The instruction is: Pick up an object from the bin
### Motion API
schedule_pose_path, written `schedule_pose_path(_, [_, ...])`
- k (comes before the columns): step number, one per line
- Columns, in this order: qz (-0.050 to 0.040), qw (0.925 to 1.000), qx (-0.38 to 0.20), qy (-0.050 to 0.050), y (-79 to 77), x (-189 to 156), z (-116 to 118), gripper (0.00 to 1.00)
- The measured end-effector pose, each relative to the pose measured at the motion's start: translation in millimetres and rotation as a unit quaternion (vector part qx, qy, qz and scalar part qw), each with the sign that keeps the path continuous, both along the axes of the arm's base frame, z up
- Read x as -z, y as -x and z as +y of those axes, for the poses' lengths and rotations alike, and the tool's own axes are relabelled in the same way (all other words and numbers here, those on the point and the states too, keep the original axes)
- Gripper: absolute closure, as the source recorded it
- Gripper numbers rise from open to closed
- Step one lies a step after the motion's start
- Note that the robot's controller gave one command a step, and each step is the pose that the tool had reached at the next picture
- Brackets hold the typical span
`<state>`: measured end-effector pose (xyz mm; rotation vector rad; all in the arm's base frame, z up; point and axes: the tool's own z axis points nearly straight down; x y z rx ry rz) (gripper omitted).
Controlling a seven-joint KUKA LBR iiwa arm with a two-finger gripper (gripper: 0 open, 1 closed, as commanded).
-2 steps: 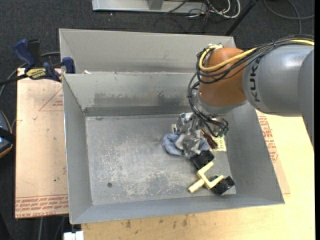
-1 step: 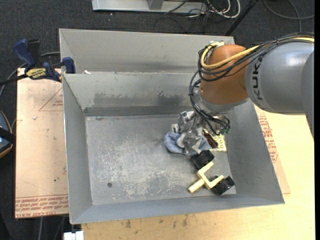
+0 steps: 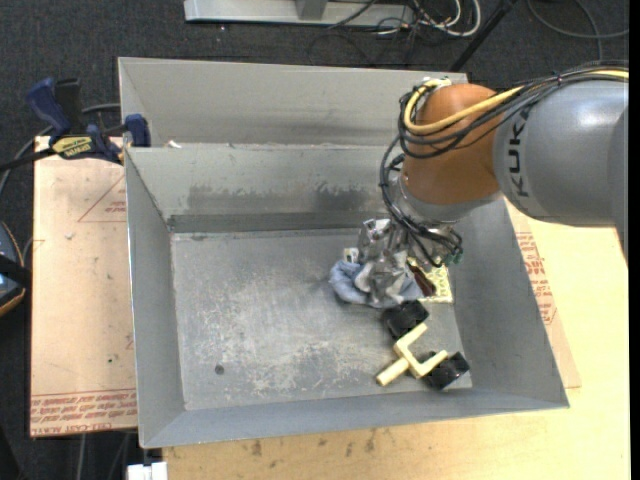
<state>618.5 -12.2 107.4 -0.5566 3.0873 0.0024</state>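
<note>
One camera looks steeply down on the grey bin from its near side — the whole bin fits in frame. The arm reaches in from the right.

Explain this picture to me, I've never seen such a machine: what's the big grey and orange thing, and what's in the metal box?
One camera looks down, slightly sideways, into a grey metal bin. The big grey shape with the orange cover is a robot arm reaching in from the right. Its metal gripper sits low in a small heap right of the bin's middle. Nearest it lie a pale blue crumpled thing and a small black block. Nearer the front wall lies a cream T-shaped piece beside another black part. Whether the gripper holds anything, I cannot tell.
</note>
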Motion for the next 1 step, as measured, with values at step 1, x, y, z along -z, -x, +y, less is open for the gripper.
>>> schedule_pose_path(1, [0.0021,1.0,0.0,0.0,0.9,-6.7,0.2,1.0])
